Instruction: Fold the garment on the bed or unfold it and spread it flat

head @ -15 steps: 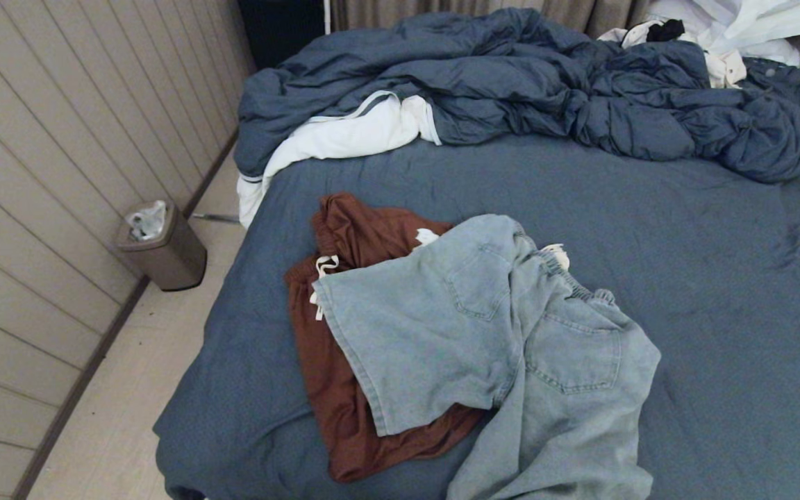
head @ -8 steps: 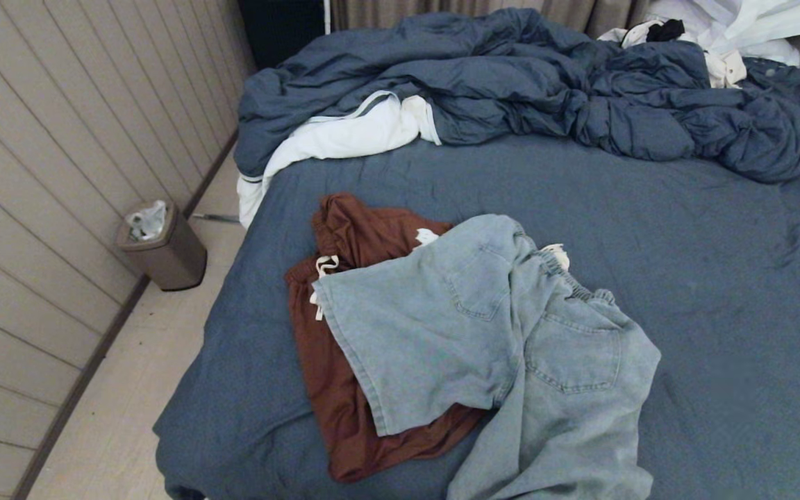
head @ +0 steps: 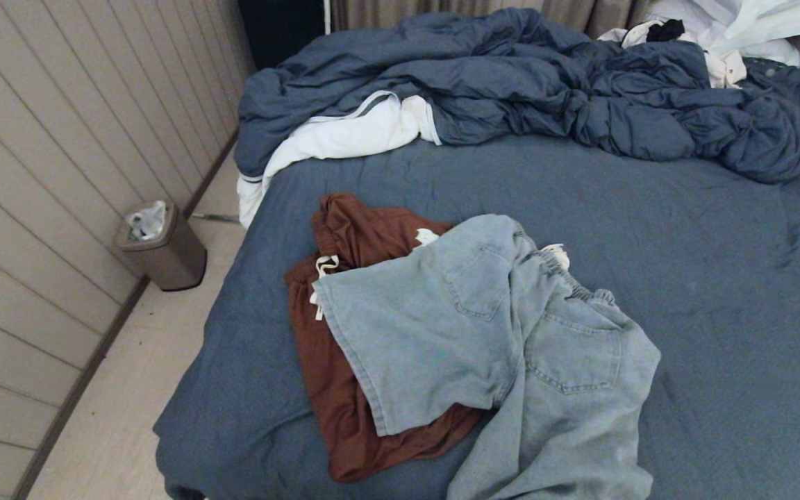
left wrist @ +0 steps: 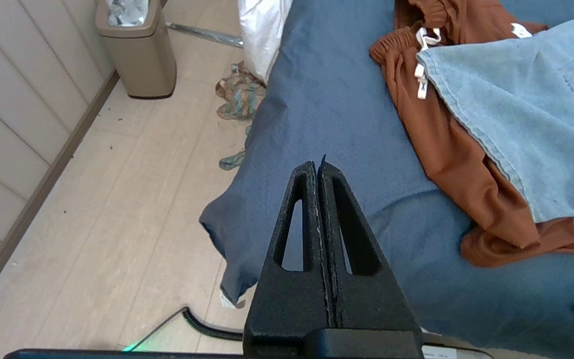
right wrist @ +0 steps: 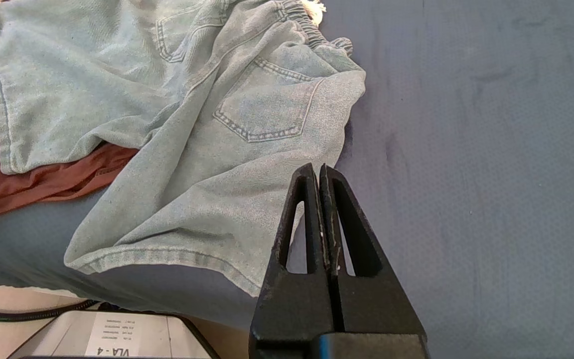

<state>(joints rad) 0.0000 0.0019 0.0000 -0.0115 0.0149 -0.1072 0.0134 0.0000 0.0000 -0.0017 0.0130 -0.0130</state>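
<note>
Above the bed's [head: 685,229] near edge, left gripper [left wrist: 318,167] and right gripper [right wrist: 319,172] hover, fingers pressed together, holding nothing. Bin [head: 164,250] holds crumpled waste.

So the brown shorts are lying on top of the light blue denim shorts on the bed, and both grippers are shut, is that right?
Not quite. The head view shows the light blue denim shorts on top, overlapping the brown shorts beneath them on the bed. The left gripper and right gripper are indeed shut.

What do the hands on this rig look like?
Both alike: the left hand and right hand are matte black, each with two tapered wedge fingers pierced by a long triangular cutout, on a black block base. A small blue mark is visible on the right hand's base.
</note>
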